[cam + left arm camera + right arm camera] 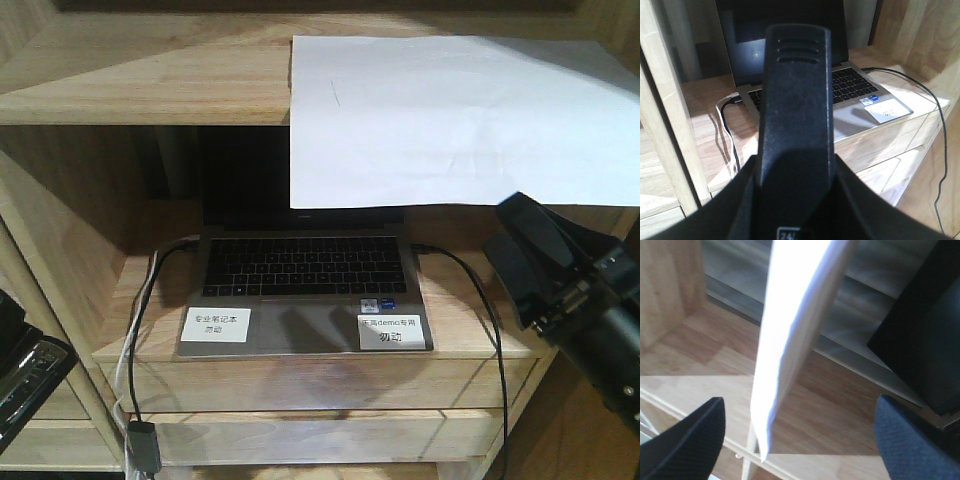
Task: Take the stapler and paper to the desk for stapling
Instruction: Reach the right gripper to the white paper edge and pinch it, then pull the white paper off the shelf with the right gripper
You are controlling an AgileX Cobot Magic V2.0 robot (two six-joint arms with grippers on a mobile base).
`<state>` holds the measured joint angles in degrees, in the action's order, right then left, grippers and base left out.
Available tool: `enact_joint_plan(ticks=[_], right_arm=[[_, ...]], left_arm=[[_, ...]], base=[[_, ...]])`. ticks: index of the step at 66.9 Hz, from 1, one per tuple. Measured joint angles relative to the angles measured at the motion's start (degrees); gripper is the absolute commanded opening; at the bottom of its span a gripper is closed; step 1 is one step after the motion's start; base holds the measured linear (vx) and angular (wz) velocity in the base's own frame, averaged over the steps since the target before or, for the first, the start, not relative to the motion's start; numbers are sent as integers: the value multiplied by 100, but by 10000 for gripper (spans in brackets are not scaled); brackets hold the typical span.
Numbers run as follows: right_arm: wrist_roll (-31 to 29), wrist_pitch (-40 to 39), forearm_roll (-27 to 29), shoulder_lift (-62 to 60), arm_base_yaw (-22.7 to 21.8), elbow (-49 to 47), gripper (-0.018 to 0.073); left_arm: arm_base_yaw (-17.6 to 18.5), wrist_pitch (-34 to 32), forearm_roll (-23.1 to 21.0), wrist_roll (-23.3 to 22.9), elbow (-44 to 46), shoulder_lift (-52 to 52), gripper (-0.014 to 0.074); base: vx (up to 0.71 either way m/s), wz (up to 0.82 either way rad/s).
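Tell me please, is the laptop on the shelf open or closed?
Open. The laptop shows its keyboard, and its dark screen stands up behind, partly hidden by the paper hanging over the upper shelf edge.

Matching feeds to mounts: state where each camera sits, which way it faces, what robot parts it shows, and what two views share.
Front view: on the robot's body, facing the shelf unit; laptop below the overhanging paper; right gripper at right, left gripper at lower-left edge.
Left wrist view: behind the left gripper, facing the laptop past the held stapler.
Right wrist view: behind the open right gripper, facing the paper's hanging edge, seen between its fingers.
Shared: front and left wrist views both show the laptop.
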<state>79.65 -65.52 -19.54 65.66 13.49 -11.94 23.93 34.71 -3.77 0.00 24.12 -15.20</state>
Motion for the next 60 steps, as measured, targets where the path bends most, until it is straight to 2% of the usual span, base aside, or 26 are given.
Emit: enact_joint_plan(ticks=[24, 34, 40, 45, 57, 60], right_arm=[[0, -4, 23, 399, 0, -676, 577], [0, -25, 207, 525, 0, -909, 531], [75, -25, 235, 661, 0, -1045, 451], [183, -25, 239, 756, 0, -1136, 347], [602, -25, 246, 806, 0, -1205, -16], [735, -25, 230, 806, 0, -1205, -15]], left_arm=[[0, 0, 0, 0, 0, 0, -7], [0, 0, 0, 0, 0, 0, -7], [0, 0, 0, 0, 0, 0, -7], [0, 0, 0, 0, 0, 0, -7], [0, 0, 0, 0, 0, 0, -7], [0, 0, 0, 0, 0, 0, -7]], base=[[0, 0], [0, 0], [0, 0], [0, 0], [0, 0], [0, 0]])
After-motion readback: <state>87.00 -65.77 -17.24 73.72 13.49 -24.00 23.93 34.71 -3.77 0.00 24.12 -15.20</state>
